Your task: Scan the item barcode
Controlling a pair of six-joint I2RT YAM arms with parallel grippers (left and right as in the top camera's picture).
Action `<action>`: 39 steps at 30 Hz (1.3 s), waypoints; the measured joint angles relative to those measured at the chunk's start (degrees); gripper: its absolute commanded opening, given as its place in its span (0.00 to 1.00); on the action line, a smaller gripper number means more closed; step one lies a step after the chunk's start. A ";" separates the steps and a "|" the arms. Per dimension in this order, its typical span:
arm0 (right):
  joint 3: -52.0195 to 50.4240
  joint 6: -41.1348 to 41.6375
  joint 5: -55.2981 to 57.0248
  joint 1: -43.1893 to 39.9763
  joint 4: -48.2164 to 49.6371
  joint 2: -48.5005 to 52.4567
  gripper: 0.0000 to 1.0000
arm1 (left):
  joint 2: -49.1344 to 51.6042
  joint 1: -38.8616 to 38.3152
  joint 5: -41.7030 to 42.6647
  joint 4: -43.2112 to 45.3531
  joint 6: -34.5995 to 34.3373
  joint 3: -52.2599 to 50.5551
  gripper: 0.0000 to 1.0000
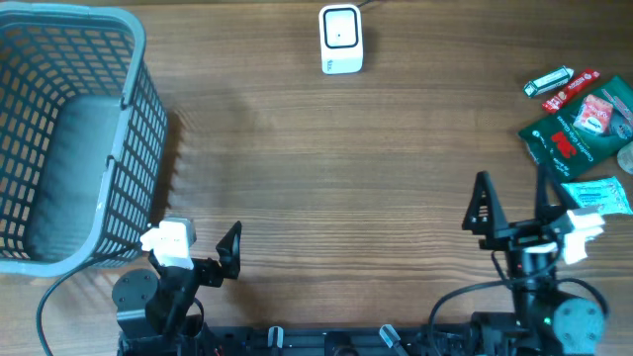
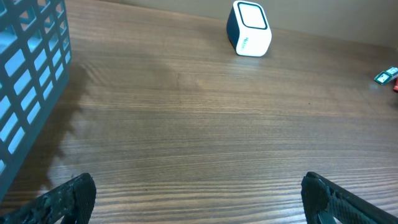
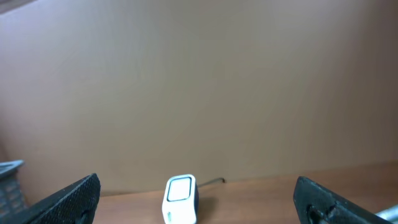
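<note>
Left gripper [image 2: 198,191], right gripper [image 1: 511,195]: fully spread, empty.

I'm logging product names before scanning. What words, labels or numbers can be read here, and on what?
No text can be read in any view.
On the green pouch: red and white print, too blurred to read.
On the red packet: print too small to read.
On the blue packet: white marks, too small to read.
On the scanner: small teal marks on its side, unreadable.
</note>
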 measured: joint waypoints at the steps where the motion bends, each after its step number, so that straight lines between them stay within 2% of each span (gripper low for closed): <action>1: -1.79 0.13 1.14 0.90 0.48 -1.07 1.00 | 0.00 0.00 0.00 0.00 0.02 0.00 1.00; 13: -14.93 0.68 5.92 3.39 2.80 -2.64 1.00 | 0.00 0.00 0.02 0.00 0.00 0.00 1.00; 17: -15.93 0.66 6.12 3.39 -1.75 -2.71 1.00 | 0.00 0.00 0.00 0.00 0.00 0.00 1.00; 39: -15.98 0.68 6.12 3.39 -1.75 -2.71 1.00 | 0.00 0.00 0.02 0.00 0.02 0.00 1.00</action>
